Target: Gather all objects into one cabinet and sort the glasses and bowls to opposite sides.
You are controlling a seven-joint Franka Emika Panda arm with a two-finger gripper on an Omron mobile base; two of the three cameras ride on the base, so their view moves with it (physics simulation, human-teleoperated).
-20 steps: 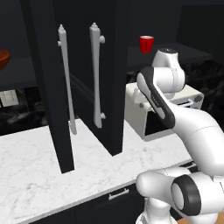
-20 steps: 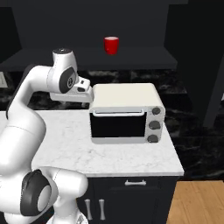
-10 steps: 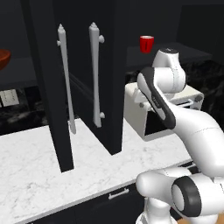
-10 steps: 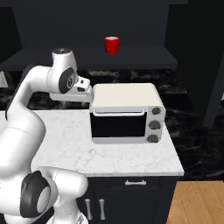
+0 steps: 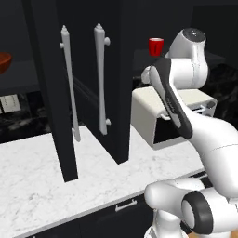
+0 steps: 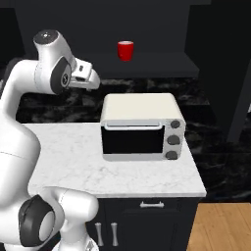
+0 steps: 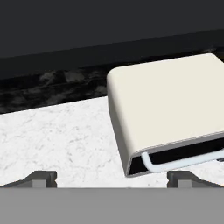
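Cup (image 6: 125,50), small and bright red, stands upright on the dark cabinet shelf (image 6: 147,68), mouth up, long axis vertical, above and behind the cream toaster oven (image 6: 139,125) on the marble bench (image 6: 63,157). The gripper (image 7: 111,177) hangs empty, jaws wide apart, well short of it. The step looks like the approach; next it must rise and reach toward the cup.

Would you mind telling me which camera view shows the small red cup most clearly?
The right base view: the red cup stands fully visible on the dark shelf above the toaster oven. The left base view also shows it, beside the arm's white link. The hand view looks down at the oven and counter instead.
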